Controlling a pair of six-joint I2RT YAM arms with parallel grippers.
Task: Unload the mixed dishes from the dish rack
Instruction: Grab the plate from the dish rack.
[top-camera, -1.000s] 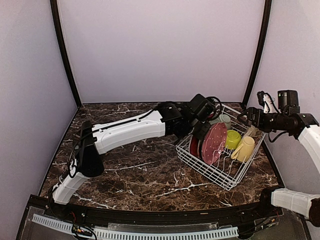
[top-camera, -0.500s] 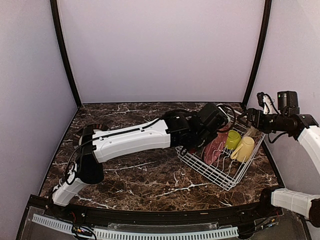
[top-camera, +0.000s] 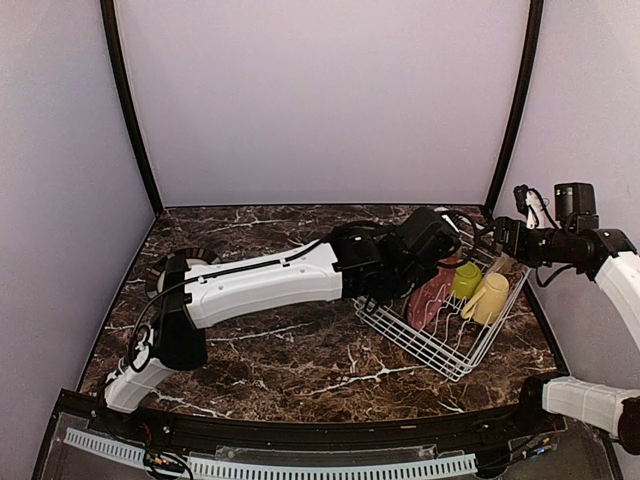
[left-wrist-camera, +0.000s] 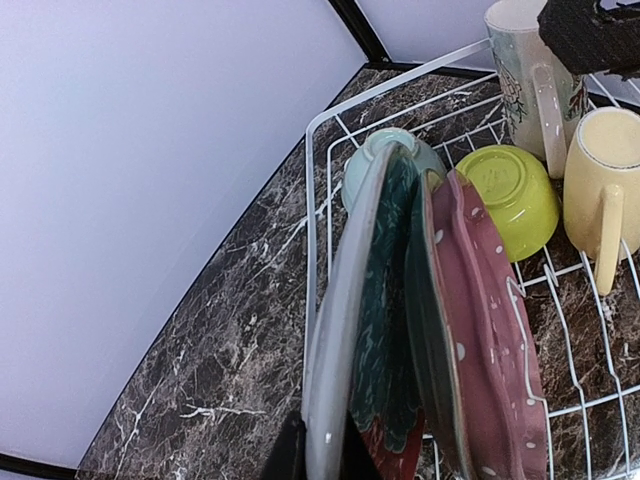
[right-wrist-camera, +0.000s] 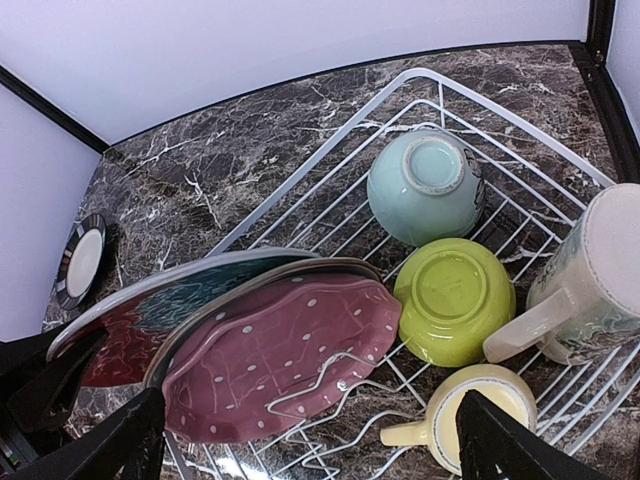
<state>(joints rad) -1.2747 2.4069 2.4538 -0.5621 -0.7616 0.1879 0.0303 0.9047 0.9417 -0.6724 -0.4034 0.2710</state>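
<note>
The white wire dish rack (top-camera: 440, 355) stands at the back right. It holds upright plates: a grey-green one (left-wrist-camera: 345, 330), a dark teal one with red behind it, and a maroon dotted plate (right-wrist-camera: 270, 360). Beside them are a mint bowl (right-wrist-camera: 425, 185), a lime bowl (right-wrist-camera: 455, 300), a yellow mug (right-wrist-camera: 470, 425) and a cream-grey mug (right-wrist-camera: 600, 275). My left gripper (left-wrist-camera: 320, 450) has a finger on each side of the grey-green plate's rim, at the rack's left end. My right gripper (right-wrist-camera: 310, 440) is wide open and empty, hovering above the rack.
A dark-rimmed plate (top-camera: 180, 262) lies flat on the marble table at the far left, partly behind my left arm. The rack sits close to the right wall and the back corner post (top-camera: 510, 110).
My left arm has moved up a little, its gripper still at the plates at the rack's left end. The right arm has not moved.
</note>
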